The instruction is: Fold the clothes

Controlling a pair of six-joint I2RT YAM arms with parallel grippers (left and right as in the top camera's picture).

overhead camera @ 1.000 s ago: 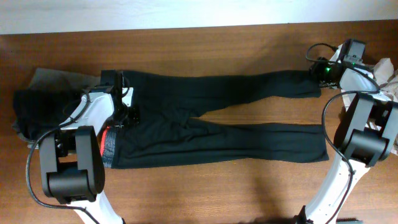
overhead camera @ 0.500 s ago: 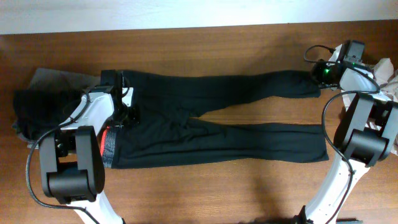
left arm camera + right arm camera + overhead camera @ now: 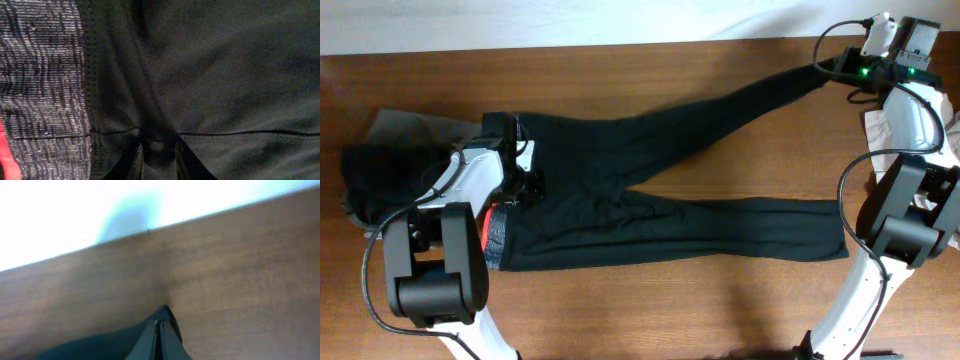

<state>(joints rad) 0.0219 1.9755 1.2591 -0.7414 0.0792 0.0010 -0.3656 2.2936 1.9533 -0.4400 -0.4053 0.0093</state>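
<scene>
Black leggings (image 3: 670,215) lie across the wooden table, with the grey waistband (image 3: 497,238) and its red-orange lining (image 3: 488,222) at the left. My left gripper (image 3: 525,185) sits on the waist end. In the left wrist view it (image 3: 159,161) is shut on a pinched fold of black fabric beside the grey waistband (image 3: 40,75). My right gripper (image 3: 838,66) is shut on the cuff of the far leg (image 3: 740,105), which it holds near the table's back right edge. The right wrist view shows its closed tips (image 3: 160,326) with black cloth (image 3: 90,347) between them.
A heap of black and grey garments (image 3: 370,170) lies at the left end of the table. Pale cloth (image 3: 945,130) lies at the right edge by the right arm. The table's back edge (image 3: 620,45) meets a white surface.
My right gripper shut on the far leg's cuff and carried it back and to the right, so that leg now slants diagonally. The left gripper and the near leg stayed put.
</scene>
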